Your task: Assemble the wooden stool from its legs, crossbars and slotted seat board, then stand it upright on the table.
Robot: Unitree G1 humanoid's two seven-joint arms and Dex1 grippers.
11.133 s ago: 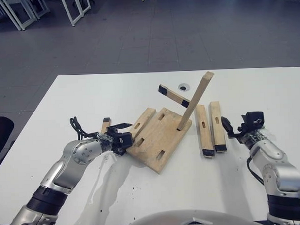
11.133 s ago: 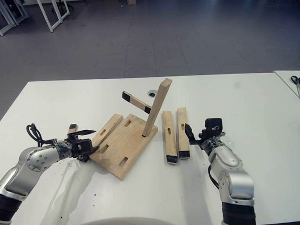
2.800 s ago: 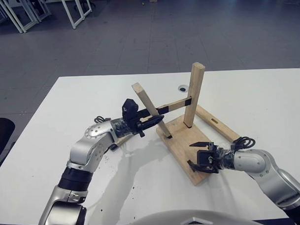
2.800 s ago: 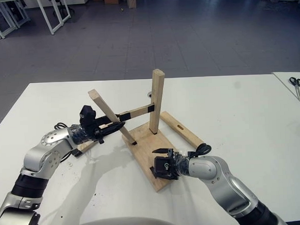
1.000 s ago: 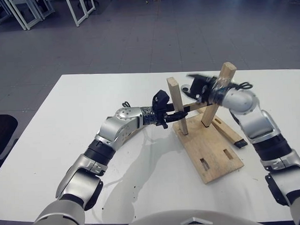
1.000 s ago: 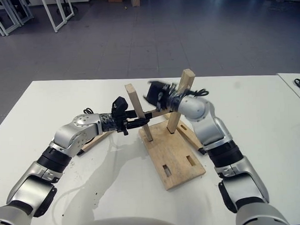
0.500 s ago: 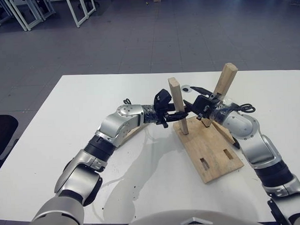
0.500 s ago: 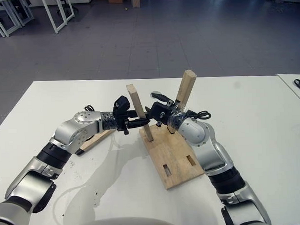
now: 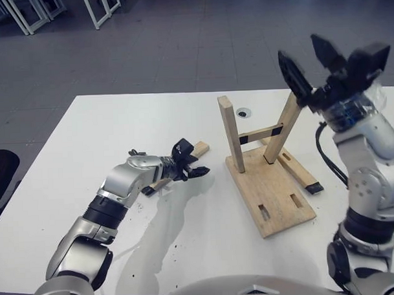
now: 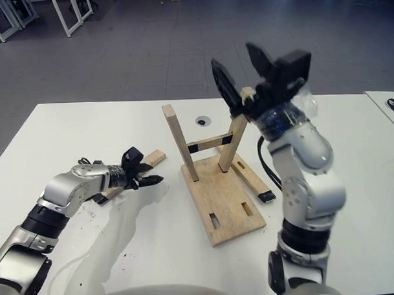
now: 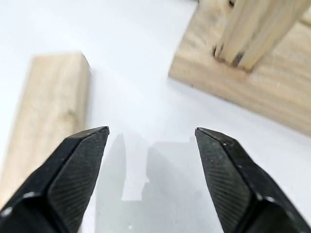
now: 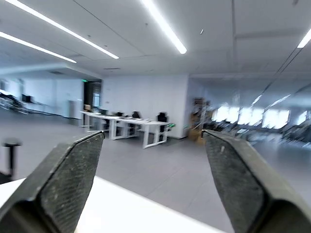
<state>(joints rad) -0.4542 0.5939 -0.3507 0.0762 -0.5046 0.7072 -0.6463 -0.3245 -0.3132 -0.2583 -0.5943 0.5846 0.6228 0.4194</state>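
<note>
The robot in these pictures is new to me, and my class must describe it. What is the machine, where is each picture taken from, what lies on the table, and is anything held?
It is a humanoid robot with two arms, each ending in two black jaws. Two pictures look down from its head; two come from wrist cameras. On the white table lies a seat board with two legs standing in it, joined by a crossbar. One loose piece lies beside the board, a second piece near the left gripper, low over the table. The right gripper is raised in the air. Both are open and hold nothing.
</note>
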